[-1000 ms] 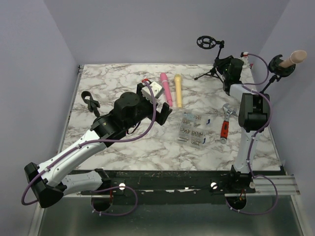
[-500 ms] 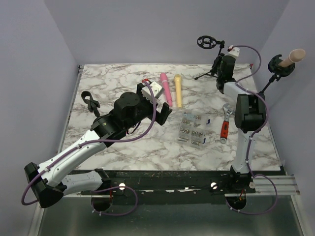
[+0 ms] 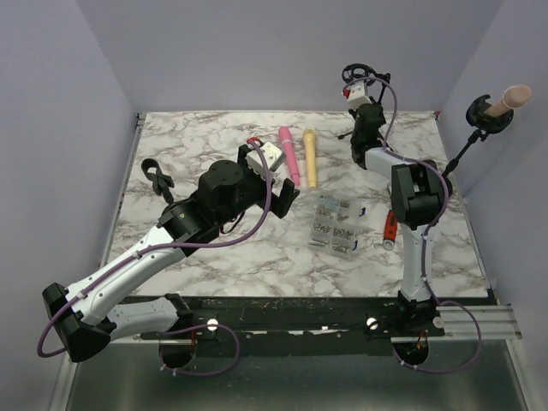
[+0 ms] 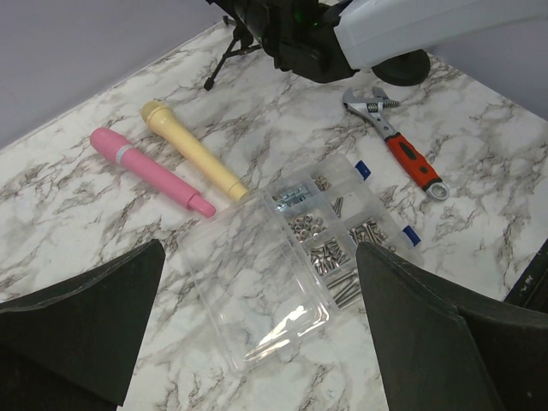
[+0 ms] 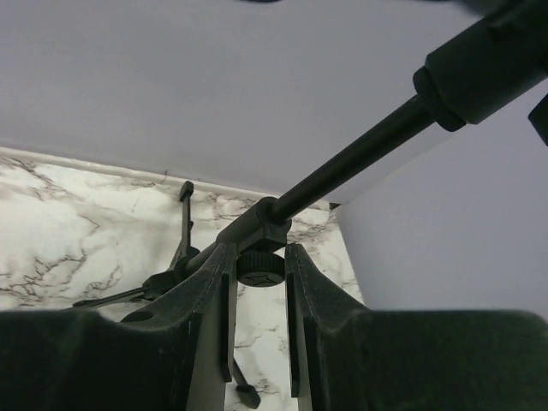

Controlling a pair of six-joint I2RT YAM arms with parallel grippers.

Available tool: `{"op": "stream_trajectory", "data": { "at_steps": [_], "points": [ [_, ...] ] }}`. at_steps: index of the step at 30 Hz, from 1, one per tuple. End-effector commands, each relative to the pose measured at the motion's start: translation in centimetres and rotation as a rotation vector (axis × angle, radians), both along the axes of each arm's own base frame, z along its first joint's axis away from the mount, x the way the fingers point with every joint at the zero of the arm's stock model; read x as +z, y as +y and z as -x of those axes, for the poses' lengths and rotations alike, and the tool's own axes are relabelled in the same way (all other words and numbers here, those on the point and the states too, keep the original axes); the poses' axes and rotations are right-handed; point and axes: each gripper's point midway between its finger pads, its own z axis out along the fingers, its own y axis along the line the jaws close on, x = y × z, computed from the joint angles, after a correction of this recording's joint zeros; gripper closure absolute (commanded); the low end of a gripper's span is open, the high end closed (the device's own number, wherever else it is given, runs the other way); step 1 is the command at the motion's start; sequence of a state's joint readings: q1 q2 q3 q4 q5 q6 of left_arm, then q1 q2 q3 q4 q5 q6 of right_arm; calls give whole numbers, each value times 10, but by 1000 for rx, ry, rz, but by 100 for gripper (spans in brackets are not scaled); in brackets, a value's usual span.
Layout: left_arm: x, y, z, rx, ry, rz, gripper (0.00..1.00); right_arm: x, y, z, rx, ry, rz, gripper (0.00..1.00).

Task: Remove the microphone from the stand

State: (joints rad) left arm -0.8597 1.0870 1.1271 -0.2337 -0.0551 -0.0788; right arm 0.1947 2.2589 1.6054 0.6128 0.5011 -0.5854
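The jaws of the right gripper [image 5: 259,257] are clamped on the joint of the ring-topped stand [image 5: 342,158], upper centre-right of the top view. The jaws of the left gripper [image 4: 257,334] are held wide apart above the parts box [image 4: 300,248]. The beige microphone [image 3: 516,97] is seated in the second stand [image 3: 479,116], far upper right, untouched.

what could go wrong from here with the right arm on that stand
1. The right tool is shut on the small black tripod stand whose ring mount is empty. The beige microphone sits in the other black stand at far right, so this may be the wrong target.
2. Gripped at its joint, the tripod could tip or drag.
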Motion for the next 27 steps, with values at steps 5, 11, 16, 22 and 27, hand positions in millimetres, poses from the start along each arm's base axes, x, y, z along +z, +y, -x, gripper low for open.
{"op": "stream_trajectory", "data": {
  "at_steps": [5,11,16,22,27],
  "points": [
    [1,-2,2,-10,3,9,1,-3,11,-3,-19,63,176,73],
    [2,-2,3,-12,3,11,1,20,10,9,-51,8,66,50],
    [1,-2,3,-13,5,10,1,45,17,24,-42,-47,-157,37],
    [5,0,5,-12,-2,19,2,72,47,53,73,5,-460,35],
    [9,-1,7,-20,-1,32,2,92,68,85,161,81,-625,35]
  ]
}}
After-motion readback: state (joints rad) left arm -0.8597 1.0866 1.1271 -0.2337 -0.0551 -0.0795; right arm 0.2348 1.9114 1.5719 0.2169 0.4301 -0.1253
